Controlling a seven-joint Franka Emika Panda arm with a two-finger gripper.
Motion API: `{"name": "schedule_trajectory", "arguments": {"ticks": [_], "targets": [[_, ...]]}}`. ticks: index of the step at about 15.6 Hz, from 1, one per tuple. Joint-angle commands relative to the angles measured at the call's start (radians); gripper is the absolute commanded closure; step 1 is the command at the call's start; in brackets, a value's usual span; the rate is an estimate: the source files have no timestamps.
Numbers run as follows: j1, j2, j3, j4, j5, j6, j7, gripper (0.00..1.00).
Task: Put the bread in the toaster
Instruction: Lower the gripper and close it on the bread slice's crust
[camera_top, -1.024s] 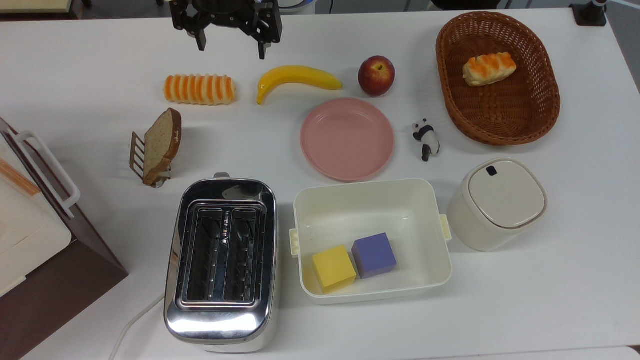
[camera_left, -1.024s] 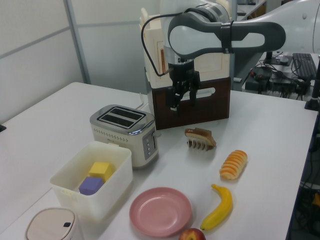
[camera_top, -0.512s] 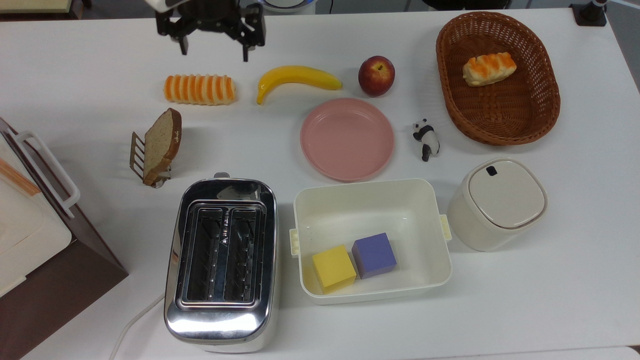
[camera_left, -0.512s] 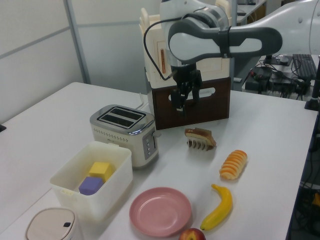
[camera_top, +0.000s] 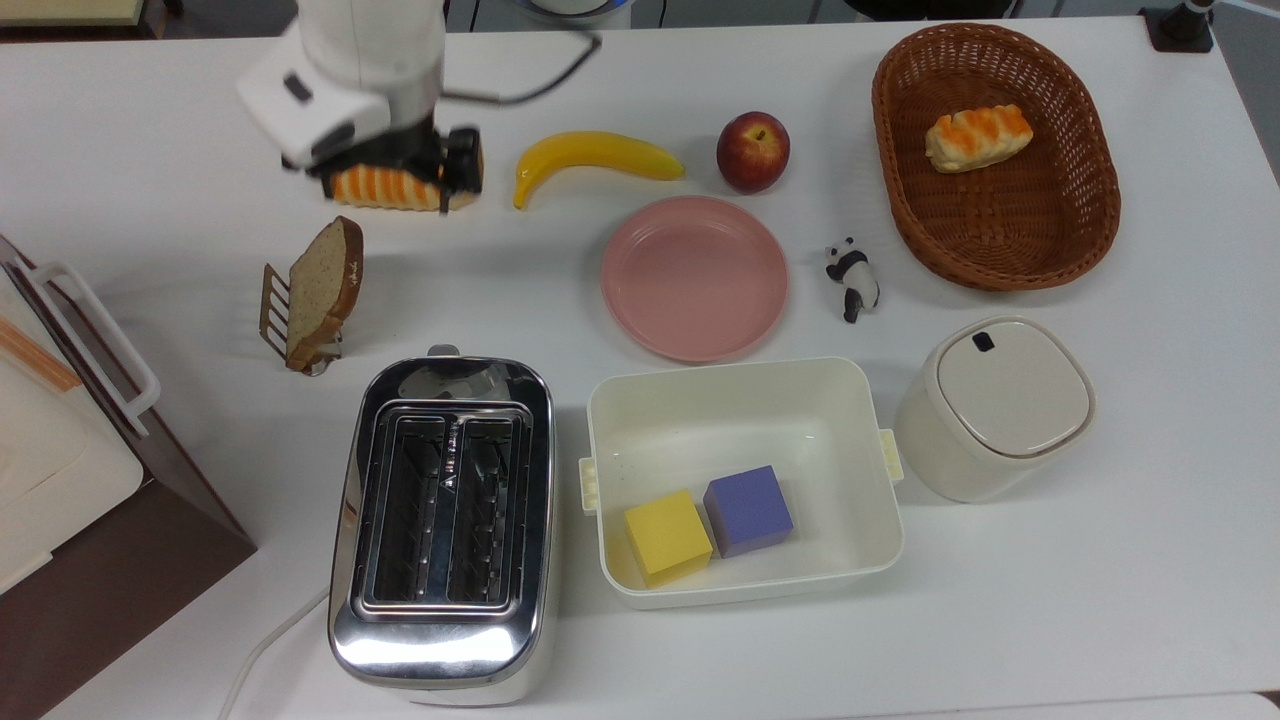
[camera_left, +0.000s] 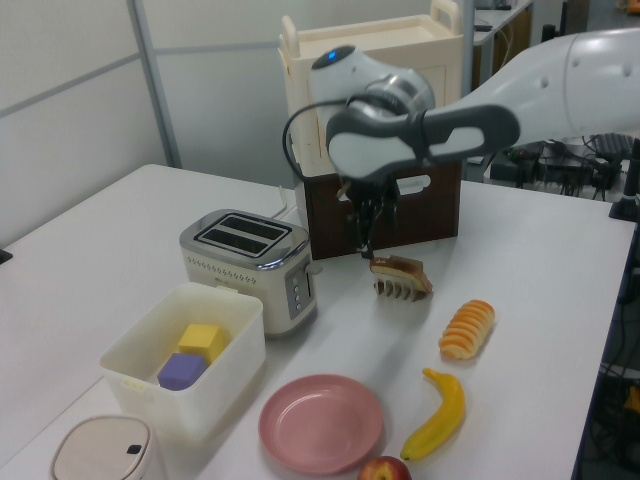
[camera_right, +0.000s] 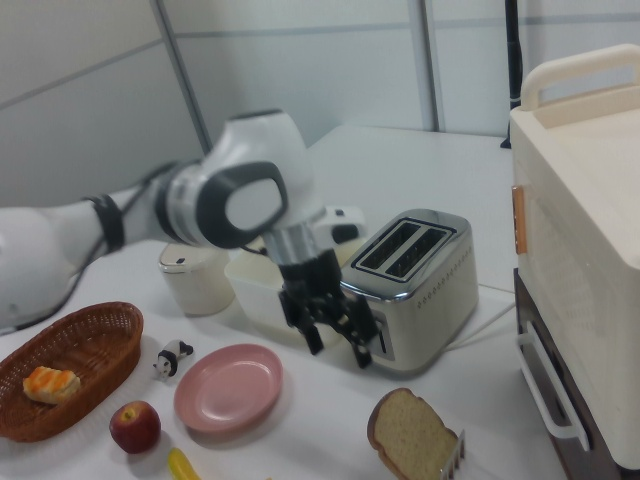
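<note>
Evidently nothing of the task is finished: the bread has not been picked up, and both toaster slots are empty.

The bread (camera_top: 322, 285) stands on edge in a small wire rack (camera_top: 275, 312), just beyond the toaster (camera_top: 440, 525) toward the top view's upper left, apart from its chrome body. The gripper (camera_right: 330, 325) hangs in the air above the table (camera_top: 1050, 600), farther from the toaster than the bread is, over the striped roll (camera_top: 385, 188) in the top view; in the left view it sits just above the slice. Its fingers (camera_right: 358, 350) are spread apart and hold nothing. Judging from this, the approach is under way, while lowering onto the slice, closing on it, carrying it over the toaster and dropping it into a slot all remain.
</note>
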Motion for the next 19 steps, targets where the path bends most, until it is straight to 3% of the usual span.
{"name": "schedule_trajectory", "arguments": {"ticks": [1,5,7,13,17,19], "targets": [[0.011,0.061,-0.041,-0.013,-0.046,0.090,-0.020,0.00],[0.010,0.093,-0.064,-0.032,-0.086,0.162,-0.020,0.05],[0.013,0.093,-0.070,-0.047,-0.096,0.178,-0.022,0.17],[0.019,0.091,-0.070,-0.065,-0.104,0.176,-0.020,0.74],[0.014,0.082,-0.071,-0.059,-0.104,0.170,-0.022,0.96],[0.013,0.071,-0.073,-0.052,-0.103,0.167,-0.022,1.00]]}}
